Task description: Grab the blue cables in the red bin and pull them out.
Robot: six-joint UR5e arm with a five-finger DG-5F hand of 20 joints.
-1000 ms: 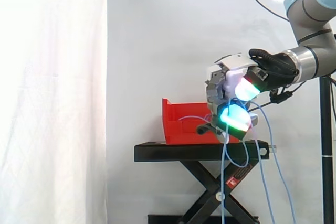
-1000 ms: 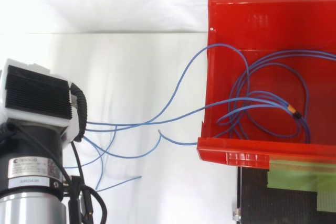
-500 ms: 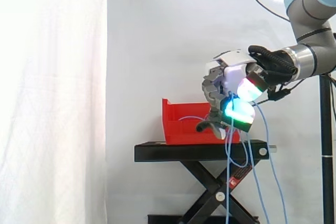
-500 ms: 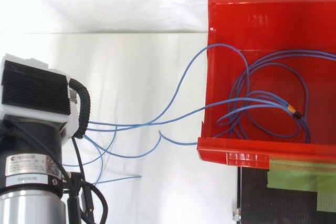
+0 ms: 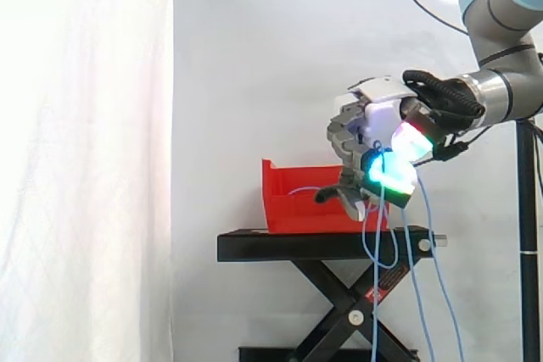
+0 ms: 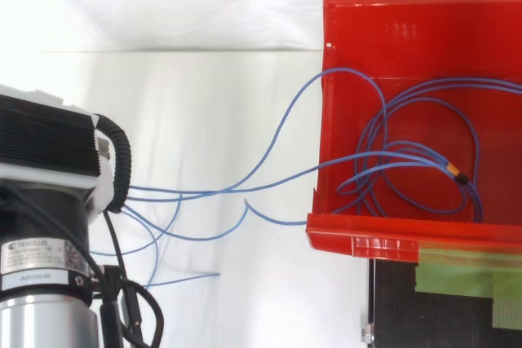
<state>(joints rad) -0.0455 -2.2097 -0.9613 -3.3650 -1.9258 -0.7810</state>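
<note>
From the side, the hand (image 5: 371, 152) hangs in front of the right end of the red bin (image 5: 293, 207), its fingers curled in tight and the glowing pads (image 5: 388, 175) showing cyan and green. It looks to be closed round the blue cables (image 6: 383, 155), though the exact pinch sits behind the pads and I can't make it out. Several strands drop from its grip past the edge of the black stand (image 5: 322, 246) towards the floor.

From above, most of the cable lies coiled in loose loops inside the bin. A few strands climb over the bin's left wall (image 6: 320, 120) and run across open space to the arm's wrist (image 6: 45, 201). One loop in the bin carries a small orange and black marker (image 6: 459, 176).

A rectangular label (image 6: 41, 260) with print sits on the wrist. A small red sticker (image 5: 376, 292) is on the stand's scissor leg, its writing too small to read. A strip of green tape (image 6: 465, 275) lies across the stand's top just beside the bin.
</note>
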